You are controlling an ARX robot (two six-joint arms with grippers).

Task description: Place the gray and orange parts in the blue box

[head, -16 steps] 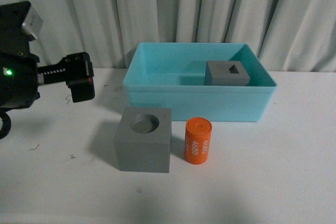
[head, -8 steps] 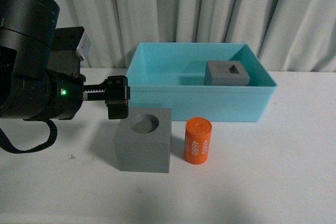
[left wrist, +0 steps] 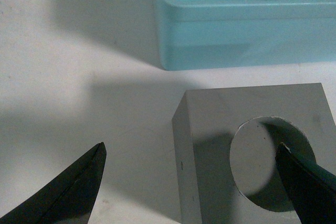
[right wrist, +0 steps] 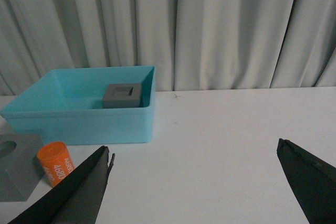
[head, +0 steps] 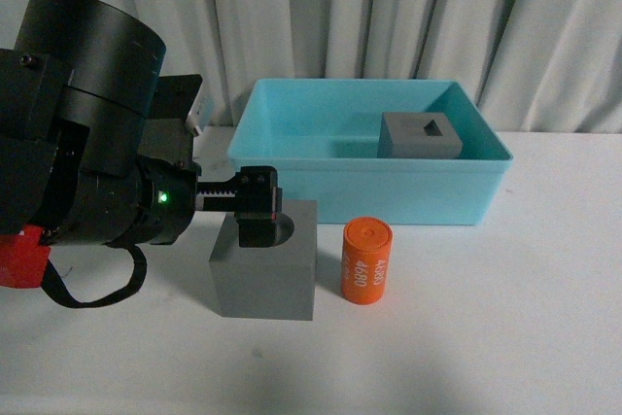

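A gray cube with a round hole [head: 264, 269] stands on the white table in front of the blue box [head: 369, 187]. My left gripper [head: 259, 225] hovers open over it. In the left wrist view this gripper [left wrist: 190, 148] straddles the side edge of that cube [left wrist: 247, 124], one finger over the hole and the other over bare table. The orange cylinder [head: 366, 260] with white digits stands upright just right of the cube. A gray cube with a square hole [head: 420, 135] sits inside the box at its right. My right gripper [right wrist: 193, 146] is open over bare table, away from all parts.
Pale curtains [head: 389, 17] hang right behind the box. The white table [head: 544, 318] stretches to the right and front of the parts. The bulky black left arm [head: 87, 162] fills the left side of the front view.
My left arm has swung in from the far left toward the right, and its open gripper now hangs over the round-hole cube. The parts and the box have not moved.
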